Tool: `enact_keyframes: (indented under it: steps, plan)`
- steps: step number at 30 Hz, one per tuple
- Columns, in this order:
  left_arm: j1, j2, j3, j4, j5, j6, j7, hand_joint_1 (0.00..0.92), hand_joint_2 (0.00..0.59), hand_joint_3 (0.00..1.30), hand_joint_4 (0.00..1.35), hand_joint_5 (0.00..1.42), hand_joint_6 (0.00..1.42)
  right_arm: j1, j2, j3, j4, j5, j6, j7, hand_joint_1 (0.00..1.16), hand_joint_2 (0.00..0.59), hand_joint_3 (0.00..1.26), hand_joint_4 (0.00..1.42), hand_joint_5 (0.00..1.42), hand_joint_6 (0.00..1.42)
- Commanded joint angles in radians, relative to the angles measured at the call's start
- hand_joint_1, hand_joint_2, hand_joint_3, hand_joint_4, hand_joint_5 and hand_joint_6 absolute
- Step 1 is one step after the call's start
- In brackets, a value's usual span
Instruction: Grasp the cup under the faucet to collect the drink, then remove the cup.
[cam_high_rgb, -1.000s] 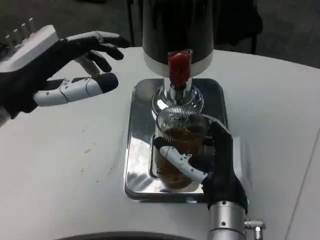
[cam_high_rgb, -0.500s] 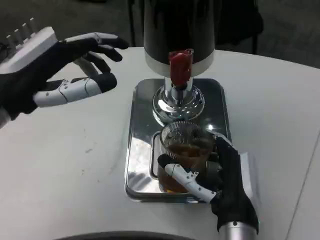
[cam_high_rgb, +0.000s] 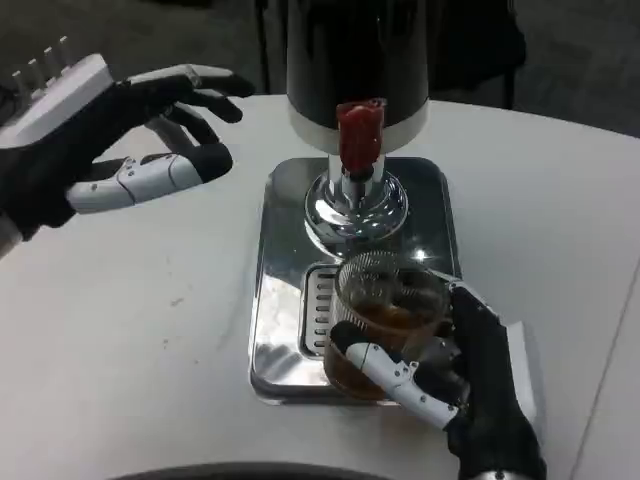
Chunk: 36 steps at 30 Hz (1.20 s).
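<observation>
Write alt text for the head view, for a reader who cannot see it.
The robot's right hand holds a clear cup of brown drink at the front of a shiny metal tray, below a dispenser's red-handled faucet. Its left hand hovers with fingers apart over the white table.

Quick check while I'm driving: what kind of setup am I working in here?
Likely a drink-serving test station, not a real kitchen: a dispenser with a red-handled faucet stands on a chrome drip tray on a white table. The right hand holds a cup of brown drink.
</observation>
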Motion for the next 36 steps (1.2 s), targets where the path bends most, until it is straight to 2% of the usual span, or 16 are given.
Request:
enact_keyframes:
  steps: [1, 9, 15, 24, 29, 33, 36]
  plan:
    - [0.023, 0.002, 0.015, 0.004, -0.010, 0.004, 0.016, 0.000, 0.118, 0.28, 0.33, 0.45, 0.55, 0.037, 0.066, 0.019, -0.094, -0.020, -0.009, 0.016, 0.77, 0.212, 0.77, 0.84, 0.98, 0.99]
    - [0.108, 0.012, 0.049, -0.024, -0.012, 0.015, 0.025, 0.000, 0.118, 0.28, 0.33, 0.45, 0.55, 0.103, 0.042, 0.017, -0.191, -0.037, 0.002, 0.070, 0.77, 0.212, 0.78, 0.86, 0.99, 1.00]
    - [0.255, 0.016, 0.103, -0.101, -0.010, 0.045, 0.047, 0.000, 0.118, 0.28, 0.33, 0.45, 0.55, 0.125, 0.030, 0.013, -0.240, -0.051, 0.016, 0.114, 0.77, 0.205, 0.79, 0.86, 1.00, 1.02]
    - [0.457, 0.001, 0.152, -0.229, 0.006, 0.095, 0.078, 0.000, 0.118, 0.28, 0.32, 0.42, 0.51, 0.145, 0.033, 0.011, -0.258, -0.061, 0.023, 0.153, 0.78, 0.203, 0.80, 0.87, 1.01, 1.02]
    - [0.565, -0.016, 0.151, -0.313, 0.028, 0.128, 0.095, 0.000, 0.122, 0.27, 0.30, 0.39, 0.48, 0.140, 0.033, 0.009, -0.258, -0.069, 0.025, 0.165, 0.78, 0.197, 0.80, 0.87, 1.01, 1.03]
    - [0.675, -0.033, 0.132, -0.415, 0.097, 0.143, 0.110, 0.000, 0.124, 0.25, 0.25, 0.33, 0.43, 0.138, 0.010, 0.011, -0.269, -0.098, 0.020, 0.189, 0.78, 0.195, 0.80, 0.88, 1.02, 1.03]
    - [0.730, -0.048, 0.129, -0.475, 0.136, 0.140, 0.124, 0.000, 0.125, 0.24, 0.21, 0.28, 0.40, 0.143, 0.010, 0.001, -0.278, -0.099, 0.022, 0.209, 0.78, 0.195, 0.80, 0.88, 1.02, 1.04]
